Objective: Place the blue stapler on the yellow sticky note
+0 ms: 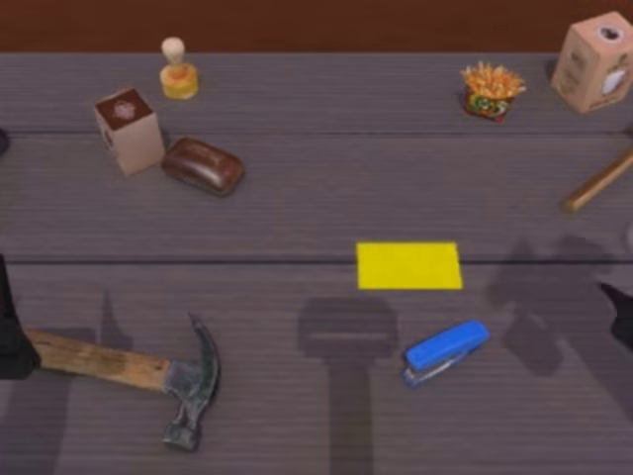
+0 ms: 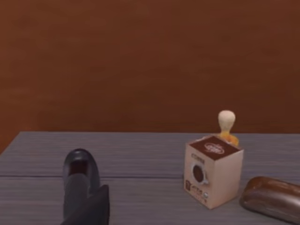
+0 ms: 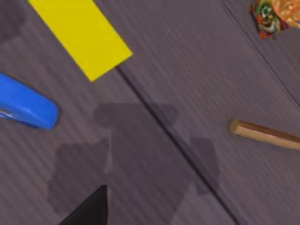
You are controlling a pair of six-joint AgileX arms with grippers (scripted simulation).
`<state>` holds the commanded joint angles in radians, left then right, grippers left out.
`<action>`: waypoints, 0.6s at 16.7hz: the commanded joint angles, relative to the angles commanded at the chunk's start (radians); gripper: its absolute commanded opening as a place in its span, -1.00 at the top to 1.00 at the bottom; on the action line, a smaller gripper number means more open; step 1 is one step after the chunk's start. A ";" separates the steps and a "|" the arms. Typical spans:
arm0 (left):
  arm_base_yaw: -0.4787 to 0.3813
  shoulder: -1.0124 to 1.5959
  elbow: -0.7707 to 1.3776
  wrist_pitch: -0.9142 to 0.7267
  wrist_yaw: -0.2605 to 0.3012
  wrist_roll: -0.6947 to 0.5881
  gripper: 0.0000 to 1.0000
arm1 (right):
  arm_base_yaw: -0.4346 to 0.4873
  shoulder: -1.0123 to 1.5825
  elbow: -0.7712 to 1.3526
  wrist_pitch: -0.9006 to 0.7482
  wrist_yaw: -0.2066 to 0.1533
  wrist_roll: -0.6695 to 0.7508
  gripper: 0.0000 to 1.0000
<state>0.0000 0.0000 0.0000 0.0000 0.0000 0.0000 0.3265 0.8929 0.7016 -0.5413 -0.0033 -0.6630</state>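
Observation:
The blue stapler point(image 1: 445, 351) lies slanted on the table, right of centre and towards the front; one end of it also shows in the right wrist view point(image 3: 28, 107). The yellow sticky note point(image 1: 408, 265) lies flat just behind it, bare, a short gap apart point(image 3: 79, 35). My right gripper point(image 1: 619, 315) hangs at the table's right edge, well to the right of the stapler and holding nothing I can see. My left gripper point(image 1: 10, 327) stays parked at the left edge, over the hammer's handle.
A hammer point(image 1: 148, 371) lies front left. A brown box point(image 1: 129, 131), a dark brown loaf of bread and a yellow-based stamp point(image 1: 178, 69) stand back left. Fries point(image 1: 491, 89), a tan box point(image 1: 596, 61) and a wooden stick point(image 1: 598, 181) are back right.

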 joint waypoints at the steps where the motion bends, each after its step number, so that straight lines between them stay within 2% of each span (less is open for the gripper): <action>1: 0.000 0.000 0.000 0.000 0.000 0.000 -1.00 | 0.036 0.113 0.073 -0.062 0.000 -0.073 -1.00; 6: 0.000 0.000 0.000 0.000 0.000 0.000 -1.00 | 0.203 0.614 0.420 -0.346 -0.004 -0.411 -1.00; 10: 0.000 0.000 0.000 0.000 0.000 0.000 -1.00 | 0.306 0.877 0.646 -0.506 -0.007 -0.618 -1.00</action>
<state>0.0000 0.0000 0.0000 0.0000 0.0000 0.0000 0.6326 1.7696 1.3472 -1.0475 -0.0106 -1.2807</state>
